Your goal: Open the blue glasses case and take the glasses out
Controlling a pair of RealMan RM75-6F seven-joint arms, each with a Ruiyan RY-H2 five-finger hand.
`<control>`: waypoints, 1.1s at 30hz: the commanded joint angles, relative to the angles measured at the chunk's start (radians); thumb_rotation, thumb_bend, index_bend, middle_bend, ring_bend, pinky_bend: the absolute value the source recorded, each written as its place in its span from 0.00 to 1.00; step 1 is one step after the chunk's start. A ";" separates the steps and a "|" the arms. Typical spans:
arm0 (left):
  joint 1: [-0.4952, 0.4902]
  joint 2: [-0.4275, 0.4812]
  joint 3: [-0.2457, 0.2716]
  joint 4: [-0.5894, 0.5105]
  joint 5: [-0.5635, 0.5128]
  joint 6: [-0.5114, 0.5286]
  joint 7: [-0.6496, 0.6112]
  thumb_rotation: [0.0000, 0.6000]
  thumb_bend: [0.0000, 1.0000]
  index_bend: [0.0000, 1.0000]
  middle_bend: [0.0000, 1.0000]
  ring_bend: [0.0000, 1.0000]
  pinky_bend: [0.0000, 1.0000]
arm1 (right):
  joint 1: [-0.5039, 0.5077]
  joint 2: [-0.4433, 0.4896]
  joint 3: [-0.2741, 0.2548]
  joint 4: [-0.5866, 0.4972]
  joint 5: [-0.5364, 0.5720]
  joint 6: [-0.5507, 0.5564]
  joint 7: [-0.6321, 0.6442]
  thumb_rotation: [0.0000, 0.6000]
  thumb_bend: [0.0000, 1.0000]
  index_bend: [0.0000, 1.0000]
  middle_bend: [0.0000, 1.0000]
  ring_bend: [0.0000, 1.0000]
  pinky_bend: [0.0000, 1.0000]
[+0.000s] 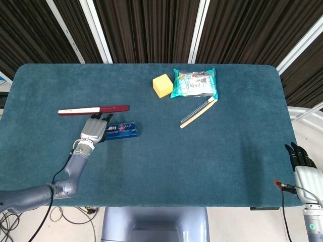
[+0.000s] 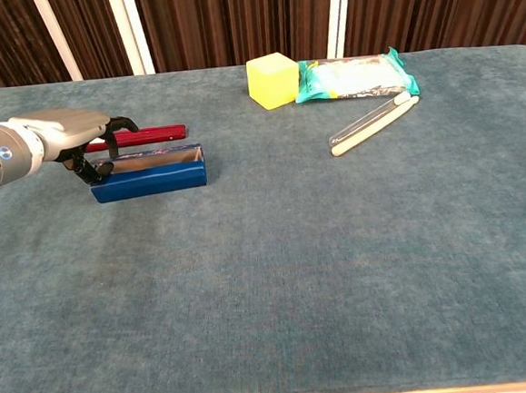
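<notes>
The blue glasses case (image 1: 122,130) lies on the left part of the teal table (image 1: 202,161). In the chest view the blue glasses case (image 2: 152,174) is open, its lid tilted back, so the pale lining inside shows behind its front wall. My left hand (image 1: 93,130) grips its left end, dark fingers curled over the case's far edge; the chest view shows this left hand (image 2: 53,136) above and to the left of that end. My right hand (image 1: 301,161) hangs off the table's right edge, fingers straight and holding nothing. No glasses are visible.
A dark red and white flat bar (image 1: 93,109) lies just behind the case. At the back centre stand a yellow block (image 1: 162,85) and a teal packet (image 1: 195,83), with a pale stick in a clear tube (image 1: 198,113) in front of them.
</notes>
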 commanded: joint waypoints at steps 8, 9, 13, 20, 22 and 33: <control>-0.033 -0.057 -0.023 0.105 -0.031 0.006 0.046 1.00 0.50 0.07 0.29 0.07 0.15 | -0.001 0.000 0.001 -0.002 0.002 0.001 0.001 1.00 0.20 0.00 0.00 0.00 0.23; -0.039 -0.063 -0.029 0.119 -0.037 0.002 0.050 1.00 0.50 0.07 0.29 0.07 0.15 | -0.001 0.000 0.001 -0.002 0.003 0.000 0.002 1.00 0.20 0.00 0.00 0.00 0.23; -0.067 -0.089 -0.053 0.182 -0.056 -0.010 0.069 1.00 0.50 0.07 0.29 0.07 0.15 | -0.002 -0.001 0.004 -0.003 0.007 0.002 0.005 1.00 0.20 0.00 0.00 0.00 0.23; -0.087 -0.119 -0.111 0.246 -0.096 -0.018 0.047 1.00 0.48 0.07 0.29 0.07 0.15 | -0.004 -0.001 0.006 -0.003 0.011 0.004 0.007 1.00 0.20 0.00 0.00 0.00 0.23; -0.075 -0.103 -0.121 0.215 -0.068 -0.005 0.009 1.00 0.46 0.07 0.29 0.07 0.15 | -0.005 0.000 0.007 -0.003 0.012 0.004 0.011 1.00 0.20 0.00 0.00 0.00 0.23; 0.049 0.130 -0.055 -0.167 0.140 0.094 -0.097 1.00 0.29 0.07 0.45 0.34 0.47 | -0.007 -0.002 0.009 0.002 0.003 0.015 0.015 1.00 0.20 0.00 0.00 0.00 0.23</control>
